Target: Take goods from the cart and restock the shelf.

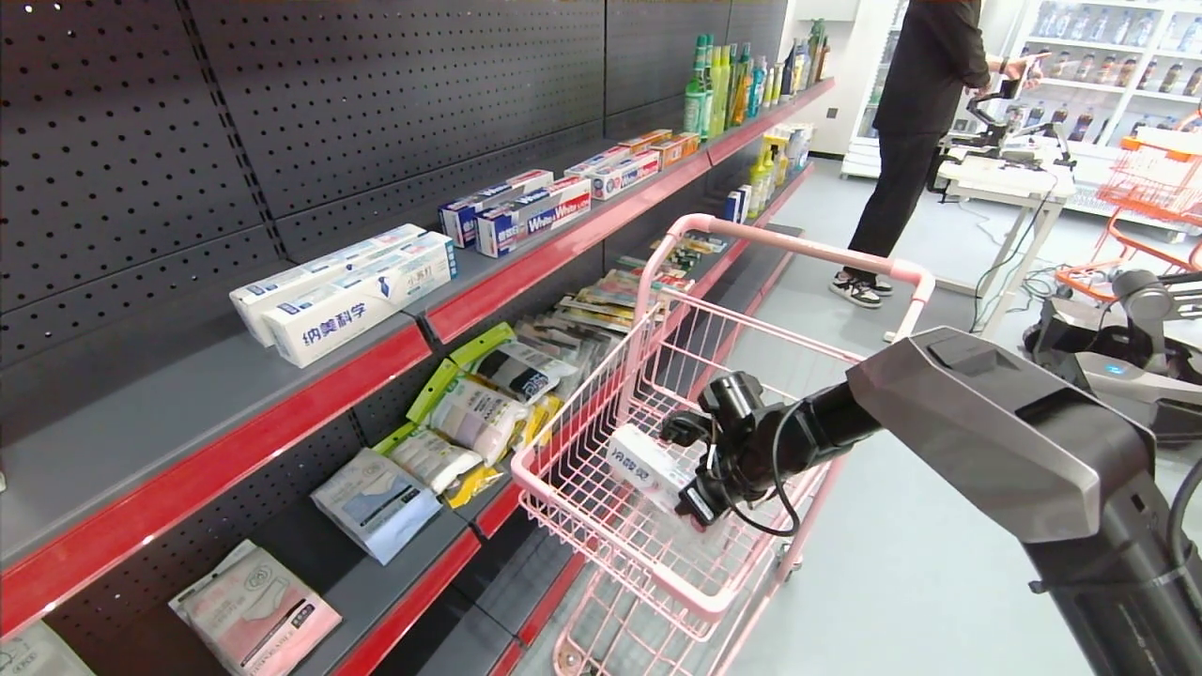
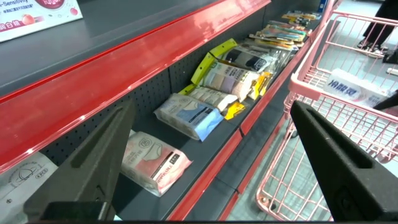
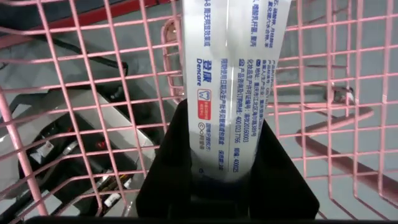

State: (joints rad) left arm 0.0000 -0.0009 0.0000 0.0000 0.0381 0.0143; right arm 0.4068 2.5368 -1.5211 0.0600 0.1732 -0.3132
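Red-edged grey shelf (image 1: 141, 441) with toothpaste boxes (image 1: 347, 296) above, soft packets (image 1: 376, 502) below; pink cart (image 1: 798, 247) on grey floor (image 1: 892, 601)

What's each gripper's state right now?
Left gripper: open, empty.
Right gripper: shut on the toothpaste box inside the cart.

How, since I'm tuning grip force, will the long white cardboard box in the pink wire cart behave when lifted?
Probably stiff: the long white cardboard box shows flat faces and straight edges in the right gripper. Likely light, yet hard squeezing could dent it. Held near one end, it may swing into the pink wire cart.
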